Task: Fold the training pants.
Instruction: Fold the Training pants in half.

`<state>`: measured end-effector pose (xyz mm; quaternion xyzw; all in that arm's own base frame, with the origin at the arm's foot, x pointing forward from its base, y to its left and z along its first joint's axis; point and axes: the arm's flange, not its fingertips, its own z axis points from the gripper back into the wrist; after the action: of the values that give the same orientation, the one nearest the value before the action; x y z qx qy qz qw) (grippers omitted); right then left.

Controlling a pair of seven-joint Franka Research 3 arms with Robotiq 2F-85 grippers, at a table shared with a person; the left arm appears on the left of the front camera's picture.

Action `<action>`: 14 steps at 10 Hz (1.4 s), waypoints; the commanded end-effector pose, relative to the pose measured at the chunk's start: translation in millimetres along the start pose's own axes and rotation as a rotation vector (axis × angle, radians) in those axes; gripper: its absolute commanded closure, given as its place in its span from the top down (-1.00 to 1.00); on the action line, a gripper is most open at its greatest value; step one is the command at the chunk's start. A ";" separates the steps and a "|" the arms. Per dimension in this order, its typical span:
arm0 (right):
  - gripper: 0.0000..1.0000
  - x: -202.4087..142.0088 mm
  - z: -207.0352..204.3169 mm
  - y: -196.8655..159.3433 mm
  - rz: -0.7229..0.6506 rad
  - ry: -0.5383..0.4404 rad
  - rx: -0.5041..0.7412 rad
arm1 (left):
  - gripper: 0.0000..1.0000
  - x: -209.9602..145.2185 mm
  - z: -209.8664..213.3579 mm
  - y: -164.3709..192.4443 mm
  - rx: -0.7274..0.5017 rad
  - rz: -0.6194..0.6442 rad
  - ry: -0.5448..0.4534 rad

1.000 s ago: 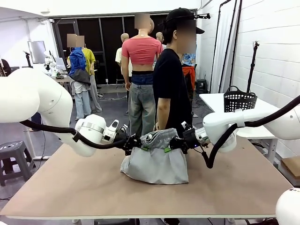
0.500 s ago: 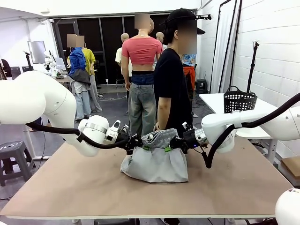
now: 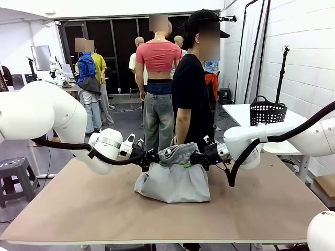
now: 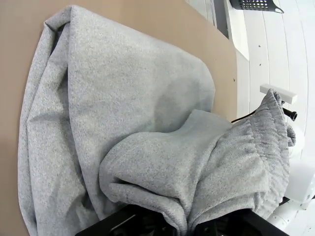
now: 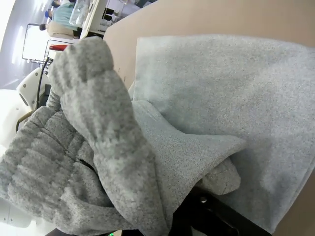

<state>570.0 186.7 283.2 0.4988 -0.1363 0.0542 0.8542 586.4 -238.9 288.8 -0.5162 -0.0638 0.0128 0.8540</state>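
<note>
The light grey training pants (image 3: 172,183) hang in a bunch over the middle of the brown table (image 3: 78,209), their lower part resting on it. My left gripper (image 3: 156,158) is shut on the waistband's left end and my right gripper (image 3: 189,159) is shut on its right end, both held above the table. In the left wrist view the pants (image 4: 123,123) drape from the jaws over the tabletop, with the gathered waistband (image 4: 256,152) at the right. In the right wrist view the ribbed waistband (image 5: 83,147) bunches close to the camera and hides the fingers.
A person (image 3: 191,89) in black stands at the table's far edge, right behind the pants. A black mesh basket (image 3: 267,111) sits on a white table at the back right. Bare tabletop lies to the left, right and front of the pants.
Both grippers and the waistband have barely moved in the front view; the left arm's elbow has swung further into view. The grips have not changed.
</note>
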 end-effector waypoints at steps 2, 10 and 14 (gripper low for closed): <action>-1.00 17.7 20.4 -32.7 -0.019 -0.074 -0.080 | -1.00 18.9 23.9 26.3 0.060 0.027 -0.069; -1.00 13.3 -4.4 -7.5 -0.015 0.006 -0.013 | -1.00 15.4 -3.4 1.3 0.016 0.029 0.000; -1.00 29.2 -6.8 -16.0 -0.055 0.015 -0.046 | -1.00 28.3 -1.5 6.9 0.036 0.076 -0.013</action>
<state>587.7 189.6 276.9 0.5053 -0.1201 0.0520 0.8530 601.2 -244.7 284.2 -0.5204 -0.0510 0.0339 0.8517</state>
